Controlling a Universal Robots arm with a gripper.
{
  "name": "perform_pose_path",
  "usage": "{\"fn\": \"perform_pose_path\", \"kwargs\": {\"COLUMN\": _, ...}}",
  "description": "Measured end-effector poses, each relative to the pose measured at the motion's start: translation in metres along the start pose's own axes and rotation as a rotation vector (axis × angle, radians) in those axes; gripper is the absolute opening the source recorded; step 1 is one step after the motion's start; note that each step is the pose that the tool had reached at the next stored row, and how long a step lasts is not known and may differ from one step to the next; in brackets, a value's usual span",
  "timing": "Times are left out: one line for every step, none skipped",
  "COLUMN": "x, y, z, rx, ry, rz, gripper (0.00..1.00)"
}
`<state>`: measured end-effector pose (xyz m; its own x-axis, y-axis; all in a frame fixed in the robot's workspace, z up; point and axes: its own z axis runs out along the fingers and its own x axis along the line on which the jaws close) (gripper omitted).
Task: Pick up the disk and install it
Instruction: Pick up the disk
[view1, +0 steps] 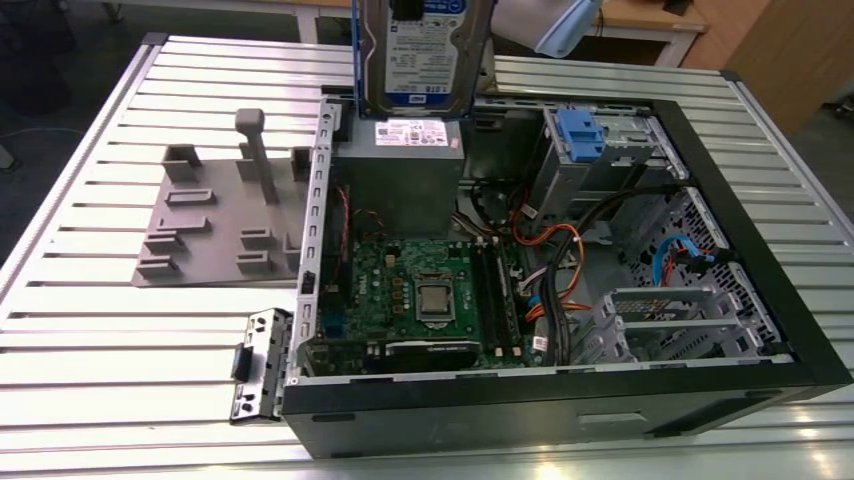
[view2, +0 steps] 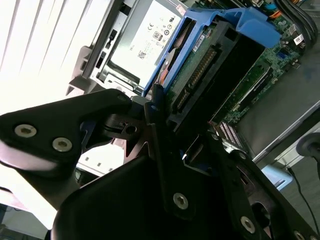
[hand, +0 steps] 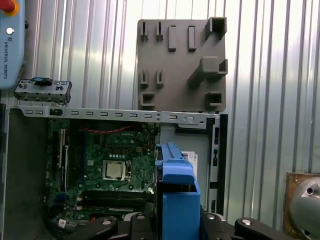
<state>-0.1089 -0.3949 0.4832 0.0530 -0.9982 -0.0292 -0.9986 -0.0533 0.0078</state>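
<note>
Exterior view: the disk (view1: 424, 50) is cut off by the upper edge, so its top and whatever carries it cannot be made out; its lower end hangs upright over the grey power supply (view1: 394, 185) at the far corner of the open computer case (view1: 561, 410); the gap between disk and power supply cannot be judged.

Second wrist view: the disk (view2: 210, 65) is partly hidden behind the black hand (view2: 182, 122); its connector edge and green circuit board face the camera; the contact points lie in shadow.

Disk: silver-grey body, white-and-blue label, bright blue carrier frame along the edges; in the first wrist view the disk (hand: 176, 190) stands end-on above the case, beside the motherboard (hand: 105, 160).

Hand: fingers (view2: 156, 125) pressed in from two sides, pinching the disk by its blue frame; the disk is clear of the case.

A grey fixture plate (view1: 200, 240) lies on the slatted surface (view1: 107, 360) beside the case.
</note>
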Motion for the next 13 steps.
{"fn": "perform_pose_path", "kwargs": {"x": 0.0009, "y": 0.0, "z": 0.0, "rx": 0.0, "ry": 0.0, "rz": 0.0, "gripper": 0.36}}
{"fn": "perform_pose_path", "kwargs": {"x": 0.0017, "y": 0.0, "z": -0.0001, "rx": 0.0, "ry": 0.0001, "rz": 0.0, "gripper": 0.36}}
{"fn": "perform_pose_path", "kwargs": {"x": 0.0026, "y": 0.0001, "z": -0.0001, "rx": 0.0, "ry": 0.0, "rz": 0.0, "gripper": 0.36}}
{"fn": "perform_pose_path", "kwargs": {"x": 0.0035, "y": 0.0001, "z": -0.0001, "rx": 0.0, "ry": 0.0, "rz": 0.0, "gripper": 0.36}}
{"fn": "perform_pose_path", "kwargs": {"x": 0.0043, "y": 0.0001, "z": -0.0001, "rx": 0.0, "ry": 0.0, "rz": 0.0, "gripper": 0.36}}
{"fn": "perform_pose_path", "kwargs": {"x": 0.0051, "y": 0.0001, "z": -0.0001, "rx": 0.0, "ry": -0.0001, "rz": 0.0, "gripper": 0.36}}
{"fn": "perform_pose_path", "kwargs": {"x": 0.0059, "y": 0.0001, "z": -0.0002, "rx": 0.0, "ry": 0.0, "rz": 0.0, "gripper": 0.36}}
{"fn": "perform_pose_path", "kwargs": {"x": 0.0067, "y": 0.0001, "z": -0.0002, "rx": 0.0001, "ry": 0.0, "rz": 0.0, "gripper": 0.36}}
{"fn": "perform_pose_path", "kwargs": {"x": 0.0074, "y": 0.0001, "z": -0.0002, "rx": 0.0, "ry": 0.0, "rz": 0.0, "gripper": 0.36}}
{"fn": "perform_pose_path", "kwargs": {"x": 0.0081, "y": 0.0001, "z": -0.0002, "rx": 0.0, "ry": -0.0001, "rz": 0.0, "gripper": 0.36}}
{"fn": "perform_pose_path", "kwargs": {"x": 0.0089, "y": 0.0001, "z": -0.0002, "rx": 0.0, "ry": -0.0001, "rz": 0.0, "gripper": 0.36}}
{"fn": "perform_pose_path", "kwargs": {"x": 0.0096, "y": 0.0001, "z": -0.0003, "rx": 0.0, "ry": 0.0, "rz": 0.0, "gripper": 0.36}}
{"fn": "perform_pose_path", "kwargs": {"x": 0.0103, "y": 0.0001, "z": -0.0003, "rx": 0.0, "ry": 0.0, "rz": 0.0, "gripper": 0.36}}
